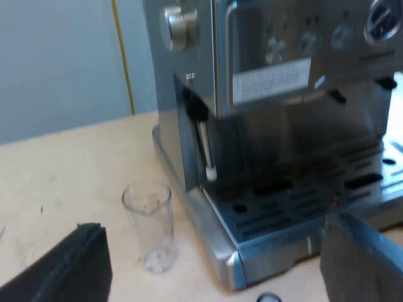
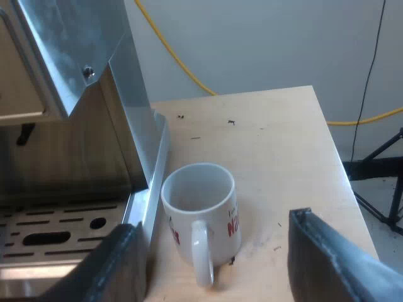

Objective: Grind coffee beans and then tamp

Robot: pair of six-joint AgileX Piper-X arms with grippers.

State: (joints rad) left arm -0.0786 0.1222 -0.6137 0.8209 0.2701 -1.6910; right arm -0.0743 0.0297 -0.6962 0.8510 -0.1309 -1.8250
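The work surface is a pale wooden table against a plain grey-blue wall, with a yellow cable running down the wall. The brushed-steel espresso machine, the unit needed for grinding, stands directly ahead of the left gripper. Its slotted drip tray and thin steam wand with a white tip face that gripper. Both black fingers of the left gripper are spread wide and hold nothing. The right gripper is likewise spread wide and empty, and hangs over a white ceramic mug with red lettering. The mug sits just beside the machine's side panel.

Hazards:
- A tall, narrow, clear measuring glass stands upright just beside the tray corner. It probably tips easily, and a finger sweeping toward the machine could topple it.
- The steam wand projects at the machine's front and could snag a finger on approach.
- If the right gripper descends, it may strike the mug or the steel panel, since one finger is already close to the tray edge.
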